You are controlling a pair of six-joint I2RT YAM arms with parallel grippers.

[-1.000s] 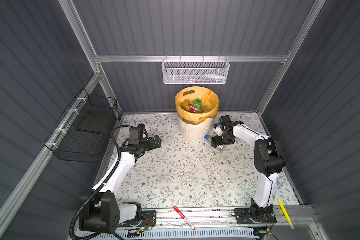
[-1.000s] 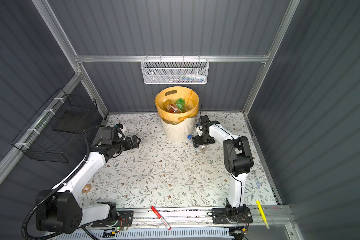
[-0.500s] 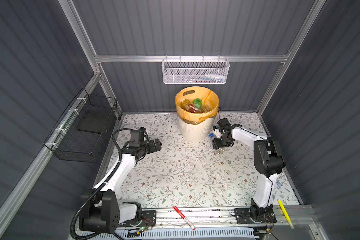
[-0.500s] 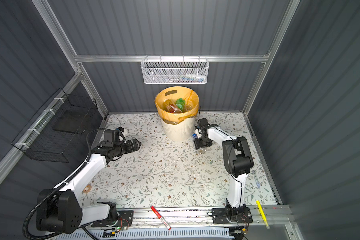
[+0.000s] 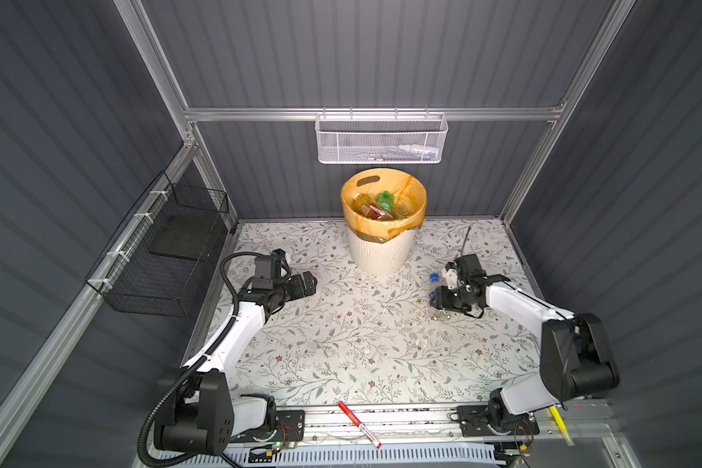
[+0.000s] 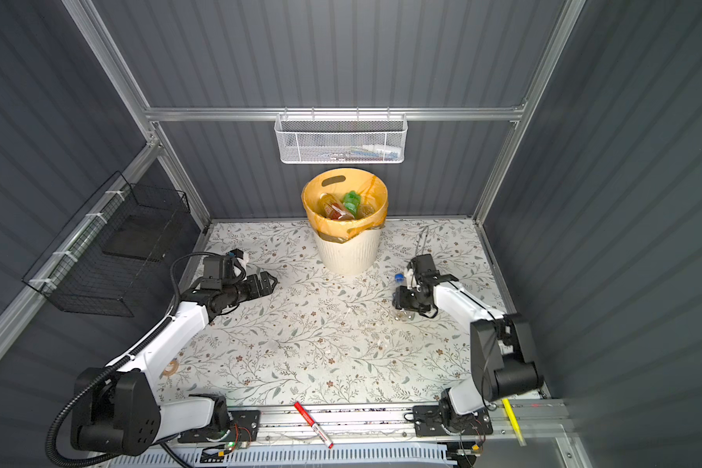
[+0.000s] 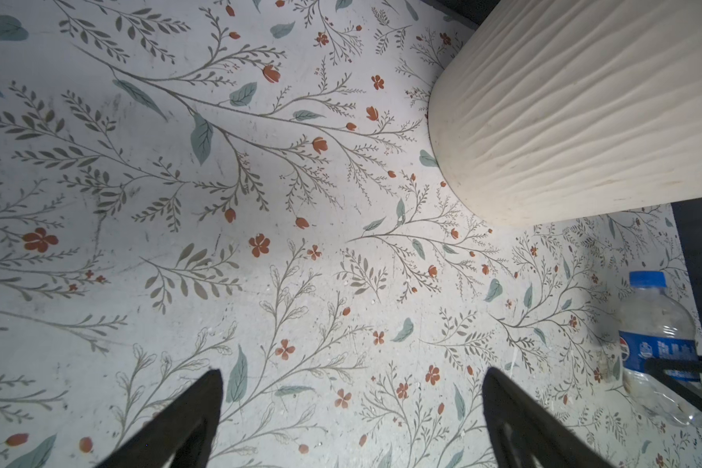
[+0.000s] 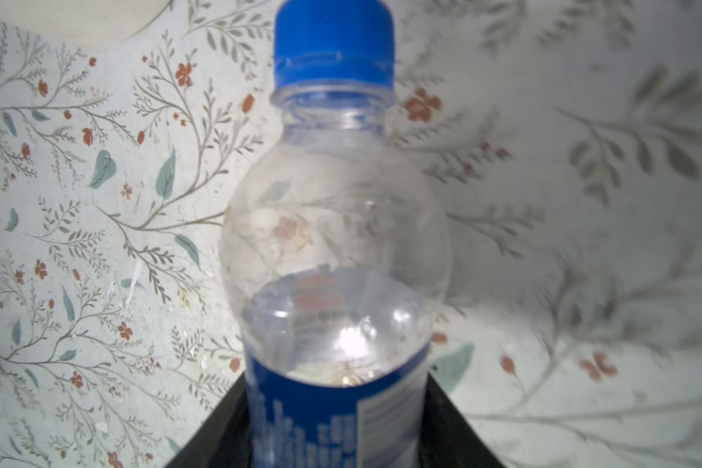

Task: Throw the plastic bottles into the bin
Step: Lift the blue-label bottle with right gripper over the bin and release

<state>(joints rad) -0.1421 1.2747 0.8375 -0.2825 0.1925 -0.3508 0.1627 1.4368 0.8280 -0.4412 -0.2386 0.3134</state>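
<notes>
My right pincer (image 8: 335,429) is clamped on the label band of the clear blue-capped bottle (image 8: 335,227), low at the floral mat (image 5: 341,324) near the bin (image 5: 381,251); it looks light, thin-walled and slick, so this banded waist seems the best hold.

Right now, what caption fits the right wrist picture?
Right end effector shut on a clear, blue-capped bottle, floral tabletop behind.
</notes>
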